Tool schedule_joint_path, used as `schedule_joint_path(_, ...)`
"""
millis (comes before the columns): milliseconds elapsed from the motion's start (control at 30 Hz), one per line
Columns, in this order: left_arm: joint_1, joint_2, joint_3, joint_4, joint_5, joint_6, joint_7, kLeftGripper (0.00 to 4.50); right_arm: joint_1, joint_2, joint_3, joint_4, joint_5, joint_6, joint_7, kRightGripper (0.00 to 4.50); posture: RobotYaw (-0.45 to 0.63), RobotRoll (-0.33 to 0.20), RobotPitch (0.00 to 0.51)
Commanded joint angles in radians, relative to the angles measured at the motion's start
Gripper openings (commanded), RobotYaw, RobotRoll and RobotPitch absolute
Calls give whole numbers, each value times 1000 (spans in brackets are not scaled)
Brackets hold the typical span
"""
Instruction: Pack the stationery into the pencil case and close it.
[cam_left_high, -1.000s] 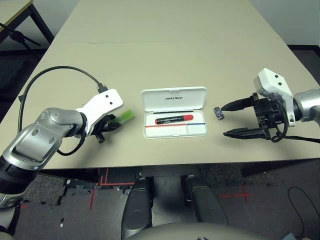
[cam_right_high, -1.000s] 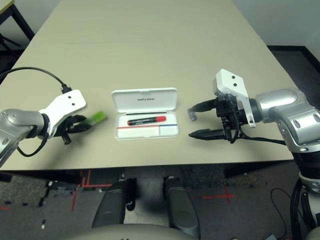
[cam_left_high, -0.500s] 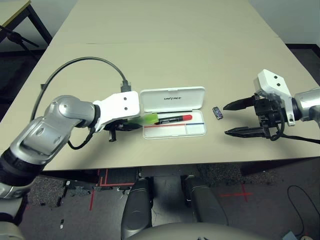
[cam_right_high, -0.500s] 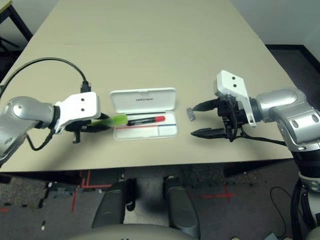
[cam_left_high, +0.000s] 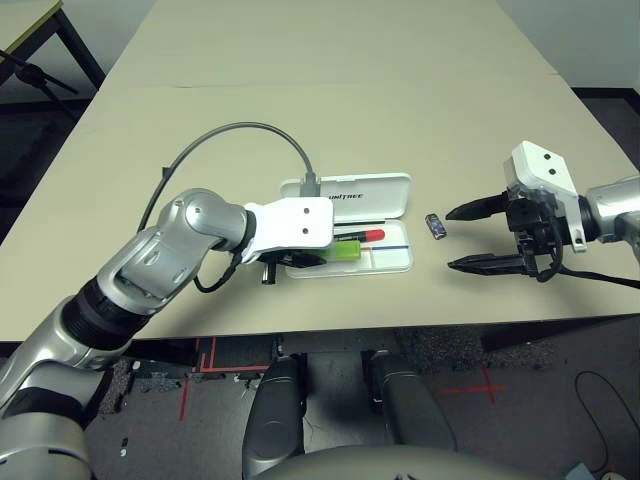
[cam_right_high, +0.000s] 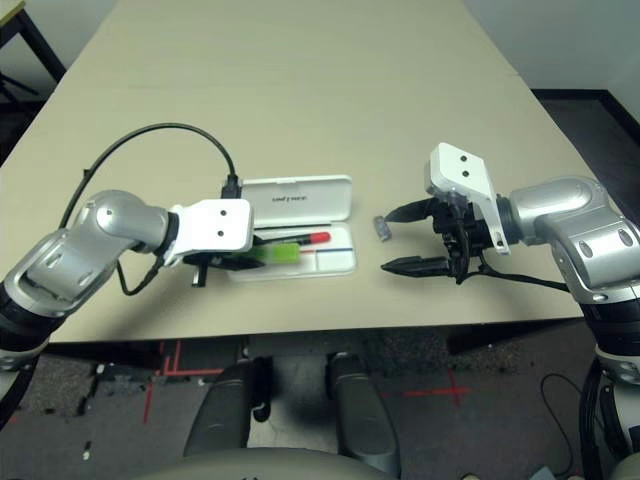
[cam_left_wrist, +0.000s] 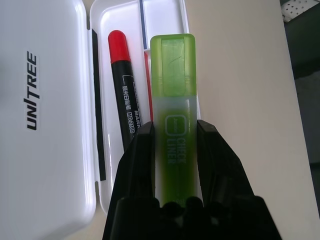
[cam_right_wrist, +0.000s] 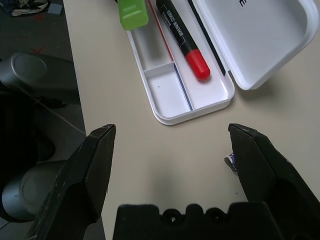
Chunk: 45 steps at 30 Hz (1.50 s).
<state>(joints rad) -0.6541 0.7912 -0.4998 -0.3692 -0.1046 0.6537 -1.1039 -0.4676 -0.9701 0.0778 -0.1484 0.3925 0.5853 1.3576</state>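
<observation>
Left claw (cam_left_wrist: 175, 145): clamped on the green highlighter (cam_left_wrist: 174, 107), held over the open case (cam_left_high: 385, 262).
Marker (cam_left_high: 362, 236): lies inside the case.
Right claw (cam_left_high: 468, 237): spread wide, empty.
Block (cam_left_high: 436, 226): on the desk (cam_left_high: 330, 90), between case and right claw.

Lab: long beige table (cam_left_high: 330, 90), red tape marks on floor (cam_left_high: 195, 385).
</observation>
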Motion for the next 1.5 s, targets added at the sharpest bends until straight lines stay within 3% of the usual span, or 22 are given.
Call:
schedule_joint_path(33,-8,-18,-30,25,33,-15,-9,1071,11,-10,10,-13,-7,-3,-4,4500,-46,0,184)
schedule_joint_path(300,-11,-72,-48,55,73,-11,-1,1071,23,-25,8,-22,-13,-3,-5,4500,-56,0,185)
schedule_joint_path(667,-9,-79,-46,68,94,-3,-16,1071,27,-31,8,-23,-17,-6,-9,4500,-60,0,183)
schedule_joint_path(967,-8,-50,8,28,49,43,-40,4462,17,-17,15,-10,-21,-18,-15,4500,-48,0,182)
schedule_joint_path(1233,43,36,144,-26,-40,3,-82,4486,16,-11,-24,-61,6,34,-70,4500,-44,0,187)
schedule_joint_path(1433,100,132,274,-75,-132,-33,-138,4486,1,-10,-57,-182,44,252,-223,4500,-49,0,191)
schedule_joint_path(1500,119,183,333,-82,-160,-47,-164,4486,-22,-20,-54,-235,53,425,-306,4500,-49,0,191)
